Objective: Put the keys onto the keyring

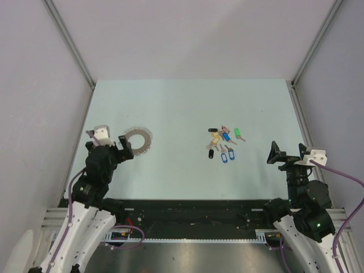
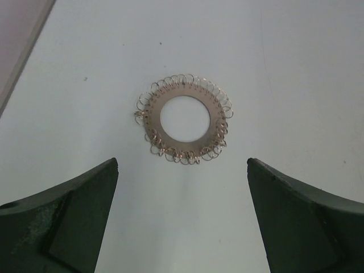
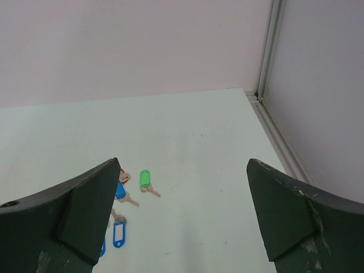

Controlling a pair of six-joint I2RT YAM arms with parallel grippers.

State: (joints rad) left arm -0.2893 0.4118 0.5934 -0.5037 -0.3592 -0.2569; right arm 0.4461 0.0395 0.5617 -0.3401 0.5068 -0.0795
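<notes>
Left end effector, wide, faces the keyring; right end effector, wide, near the table edge.

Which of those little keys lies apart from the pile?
The green-tagged key, at the right edge; the other keys, blue, black, yellow and pink, bunch together beside it.

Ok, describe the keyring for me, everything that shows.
The keyring is a flat, grey-brown, metal-looking disc with a wide round hole, its outer edge fringed all round with small wire loops. It lies flat on the pale table, on the left side, well apart from the keys. No key hangs on it. The left gripper is still well above it with its jaws open to either side. Only the table touches it.
</notes>
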